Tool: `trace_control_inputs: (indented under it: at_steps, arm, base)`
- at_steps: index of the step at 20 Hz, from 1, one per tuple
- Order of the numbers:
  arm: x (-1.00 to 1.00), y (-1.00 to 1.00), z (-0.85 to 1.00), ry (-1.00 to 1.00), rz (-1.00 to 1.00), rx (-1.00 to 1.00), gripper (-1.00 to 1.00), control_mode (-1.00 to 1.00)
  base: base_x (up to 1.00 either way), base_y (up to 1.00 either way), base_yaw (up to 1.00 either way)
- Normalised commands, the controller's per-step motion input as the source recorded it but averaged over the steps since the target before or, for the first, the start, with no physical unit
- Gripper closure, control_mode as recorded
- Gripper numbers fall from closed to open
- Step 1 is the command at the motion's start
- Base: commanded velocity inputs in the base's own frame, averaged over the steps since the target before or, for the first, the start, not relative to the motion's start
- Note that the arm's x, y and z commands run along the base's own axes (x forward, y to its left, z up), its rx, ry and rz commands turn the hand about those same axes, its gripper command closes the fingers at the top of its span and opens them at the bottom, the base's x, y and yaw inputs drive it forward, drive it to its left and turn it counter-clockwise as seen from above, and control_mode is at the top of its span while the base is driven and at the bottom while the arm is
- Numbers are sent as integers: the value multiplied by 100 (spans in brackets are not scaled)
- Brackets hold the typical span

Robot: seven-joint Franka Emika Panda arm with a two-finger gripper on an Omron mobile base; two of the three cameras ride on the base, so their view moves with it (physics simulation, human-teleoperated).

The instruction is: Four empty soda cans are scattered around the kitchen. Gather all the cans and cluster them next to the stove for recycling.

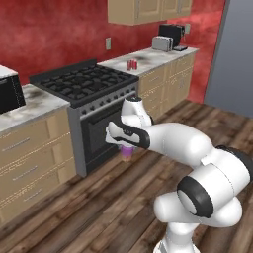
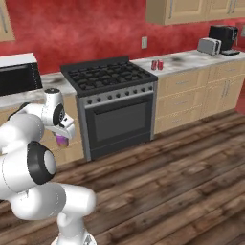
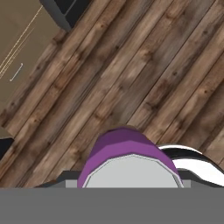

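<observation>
My gripper [image 1: 127, 148] hangs over the wooden floor in front of the stove [image 1: 84, 81], shut on a purple soda can [image 1: 127, 153] that pokes out below the hand. In the right base view the same purple can [image 2: 62, 139] sits under the gripper [image 2: 63, 134], left of the stove [image 2: 107, 74]. Seen from the hand, the purple can [image 3: 124, 153] with its silver top fills the lower middle and hides the fingertips. Three red soda cans [image 1: 131, 64] stand close together on the counter just right of the stove, and the right base view shows these red cans [image 2: 157, 64] too.
A black microwave [image 1: 10, 91] sits on the counter left of the stove. A toaster [image 1: 162, 43] and a coffee machine [image 1: 173, 33] stand at the counter's far right end. Cabinet drawers [image 1: 29, 158] line the floor edge. Open wooden floor [image 2: 182, 191] lies to the right.
</observation>
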Motion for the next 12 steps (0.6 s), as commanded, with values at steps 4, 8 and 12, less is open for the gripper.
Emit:
trace_control_inputs:
  at_steps: [4,8,12]
  arm:
    - [0,0,0,0,0,0,100,100]
    - [0,0,0,0,0,0,100,100]
    - [0,0,0,0,0,0,100,100]
  base:
    - [62,-30,0]
    - [62,-30,0]
    - [63,-30,0]
